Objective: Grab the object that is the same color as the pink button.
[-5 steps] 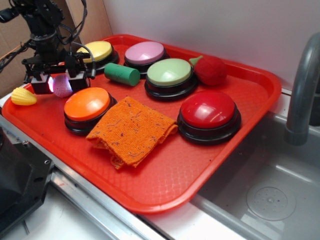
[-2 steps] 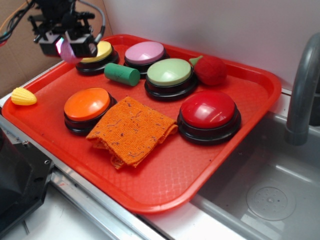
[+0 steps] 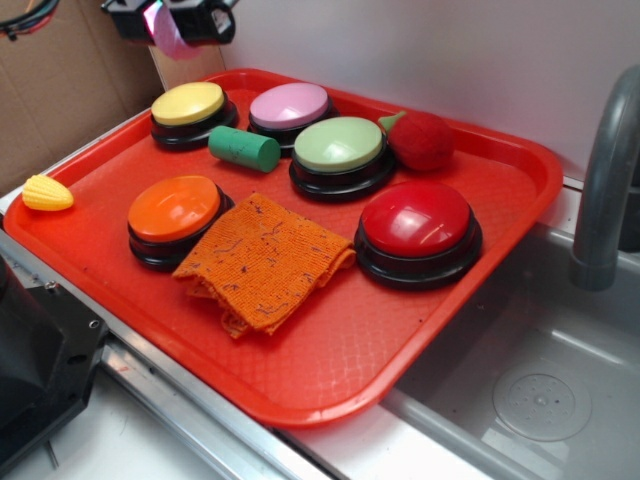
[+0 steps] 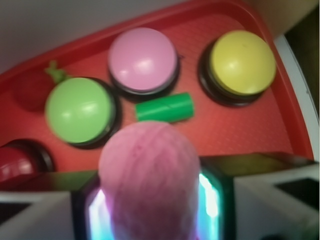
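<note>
The pink ball hangs high above the tray's far-left corner, held between the fingers of my gripper, which is shut on it. In the wrist view the ball fills the lower middle, with lit pads on both sides. The pink button sits at the back of the red tray, below and to the right of the gripper.
On the tray stand yellow, light green, orange and red buttons, a green cylinder, a red strawberry toy and an orange cloth. A yellow corn toy lies at the left edge. A sink and faucet are on the right.
My gripper has risen from the tray's left side up and toward the back, carrying the pink ball clear of the tray. Nothing else moved.
</note>
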